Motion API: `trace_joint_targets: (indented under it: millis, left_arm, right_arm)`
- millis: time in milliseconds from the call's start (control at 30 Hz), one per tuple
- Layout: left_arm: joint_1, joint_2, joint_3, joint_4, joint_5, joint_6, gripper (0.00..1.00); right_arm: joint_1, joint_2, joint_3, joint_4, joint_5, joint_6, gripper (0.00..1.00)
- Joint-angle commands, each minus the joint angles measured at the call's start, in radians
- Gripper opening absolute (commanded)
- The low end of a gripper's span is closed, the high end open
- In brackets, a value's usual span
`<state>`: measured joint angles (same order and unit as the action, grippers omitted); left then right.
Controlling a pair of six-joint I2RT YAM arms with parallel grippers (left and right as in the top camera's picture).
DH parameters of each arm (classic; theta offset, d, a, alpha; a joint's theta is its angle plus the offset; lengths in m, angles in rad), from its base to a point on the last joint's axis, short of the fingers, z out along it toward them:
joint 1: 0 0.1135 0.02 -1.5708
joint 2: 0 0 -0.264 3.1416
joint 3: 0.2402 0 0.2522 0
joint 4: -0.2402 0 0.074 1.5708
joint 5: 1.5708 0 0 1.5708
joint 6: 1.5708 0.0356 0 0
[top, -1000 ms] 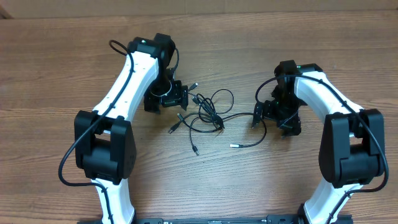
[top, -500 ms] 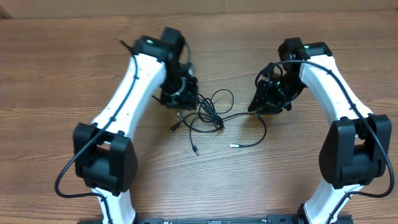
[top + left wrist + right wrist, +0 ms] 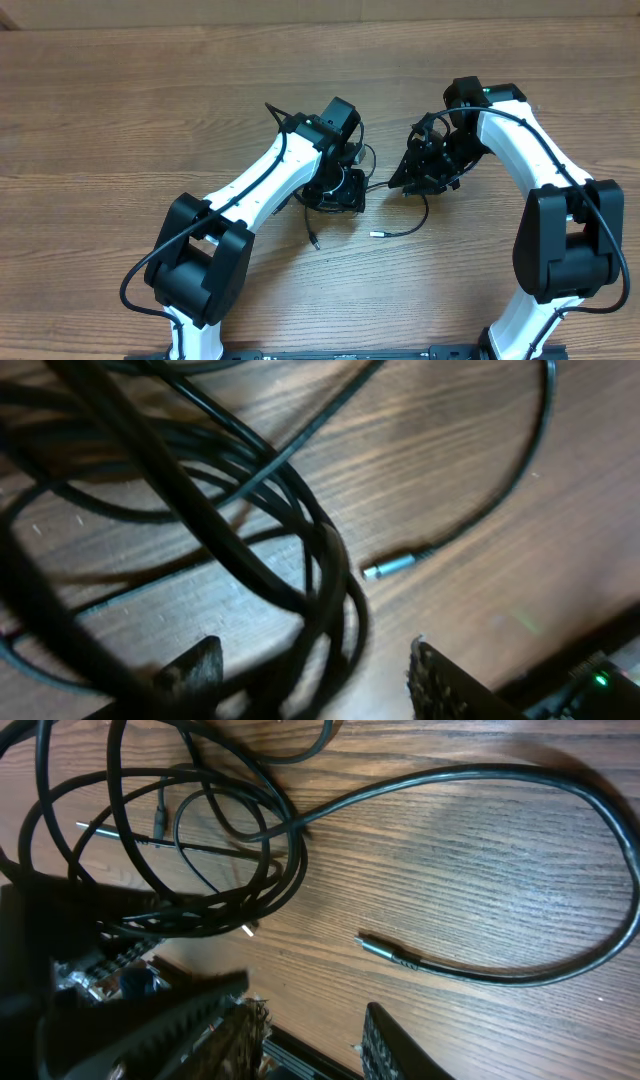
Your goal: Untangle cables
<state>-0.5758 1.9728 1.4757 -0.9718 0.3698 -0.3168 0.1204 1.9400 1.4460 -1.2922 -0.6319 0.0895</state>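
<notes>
My left gripper (image 3: 315, 660) has its jaws spread. A thick bunch of the cables (image 3: 335, 590) runs through the gap between them, lying on the wood. I can't tell whether either finger touches it. Just past the bunch lies a silver plug (image 3: 388, 566) at the end of a single strand that curves away to the right.

My right gripper (image 3: 308, 998) also has its jaws apart, with bare wood between them and nothing pinched. Just ahead of it lies a thin plug end (image 3: 385, 952). Its strand (image 3: 480, 772) swings wide to the right and loops back into the tangle at the upper left.

From overhead, the left gripper (image 3: 335, 190) sits low over the tangle in the middle of the table (image 3: 120, 120) and hides most of it. The right gripper (image 3: 415, 175) is close beside it, on the right. One strand trails out toward the arm bases and ends in a plug (image 3: 376, 235). Another loose end (image 3: 314, 241) lies left of that one.
</notes>
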Motion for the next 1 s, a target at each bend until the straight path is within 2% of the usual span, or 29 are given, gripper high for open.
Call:
trace_joint_targets:
  millis: [0, 133, 367, 467, 567, 633, 767, 800, 967]
  left_arm:
    - [0.003, -0.014, -0.012, 0.041, -0.048, -0.005, 0.51]
    - [0.003, -0.014, -0.013, 0.062, -0.048, -0.005, 0.35]
    - [0.003, -0.014, -0.02, 0.098, -0.063, -0.005, 0.25]
    - [0.003, -0.014, -0.022, 0.106, -0.064, -0.004, 0.04]
    - [0.01, -0.018, -0.021, 0.103, -0.058, 0.039, 0.04]
    - [0.022, -0.03, -0.011, 0.092, -0.023, 0.1, 0.04]
    - [0.082, -0.064, 0.068, 0.017, 0.092, 0.166, 0.04]
    - [0.1, -0.068, 0.093, -0.005, 0.117, 0.167, 0.04]
    - [0.177, -0.071, 0.167, -0.08, 0.293, 0.168, 0.04]
  right_arm:
    - [0.005, -0.019, -0.017, 0.009, -0.019, -0.009, 0.31]
    - [0.005, -0.019, -0.02, 0.009, -0.021, -0.009, 0.32]
    - [0.005, -0.019, -0.02, 0.021, -0.021, -0.013, 0.36]
    - [0.005, -0.019, -0.02, 0.029, -0.022, -0.013, 0.36]
    - [0.005, -0.019, -0.02, 0.033, -0.028, -0.022, 0.37]
    - [0.005, -0.019, -0.02, 0.029, -0.085, -0.087, 0.39]
    - [0.005, -0.019, -0.02, -0.044, -0.341, -0.412, 0.63]
    - [0.005, -0.019, -0.02, -0.056, -0.366, -0.455, 0.65]
    - [0.012, -0.019, -0.02, -0.04, -0.373, -0.469, 0.66]
